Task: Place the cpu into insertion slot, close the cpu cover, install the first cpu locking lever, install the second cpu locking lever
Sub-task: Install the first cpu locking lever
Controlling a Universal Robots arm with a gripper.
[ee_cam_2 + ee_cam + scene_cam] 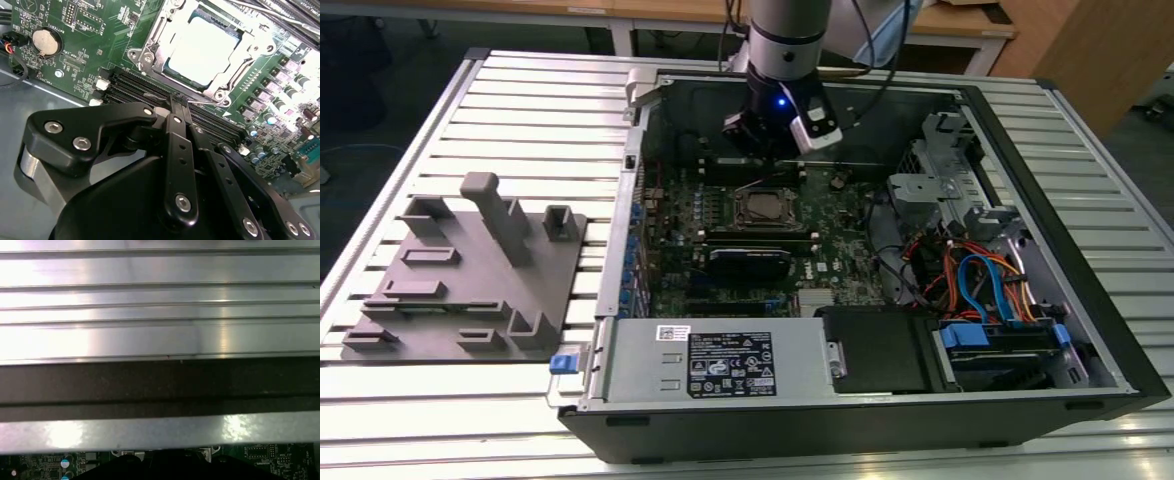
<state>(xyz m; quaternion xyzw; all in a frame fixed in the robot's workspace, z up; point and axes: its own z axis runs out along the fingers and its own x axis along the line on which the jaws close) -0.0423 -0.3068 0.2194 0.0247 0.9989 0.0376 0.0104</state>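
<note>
On the exterior view's left of the open computer case [1107, 330], a grey fixture block [467, 275] rests on the ribbed tabletop [520, 100]. Inside the case, the cpu [202, 50] sits in the insertion slot [150, 50], the cpu cover [172, 37] framing it. The chip looks light, stiff and fragile, best handled by its edges. Just beside the socket, the tool [178, 103] has its fingers pressed together, pinching nothing.

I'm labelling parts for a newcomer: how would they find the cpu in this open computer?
Start at the open computer case on the slatted table, then the green board inside. The cpu lies near the board's middle, just in front of the end effector. It is the flat pale-silver square inside a metal frame, unlike the long black slots beside it.
</note>
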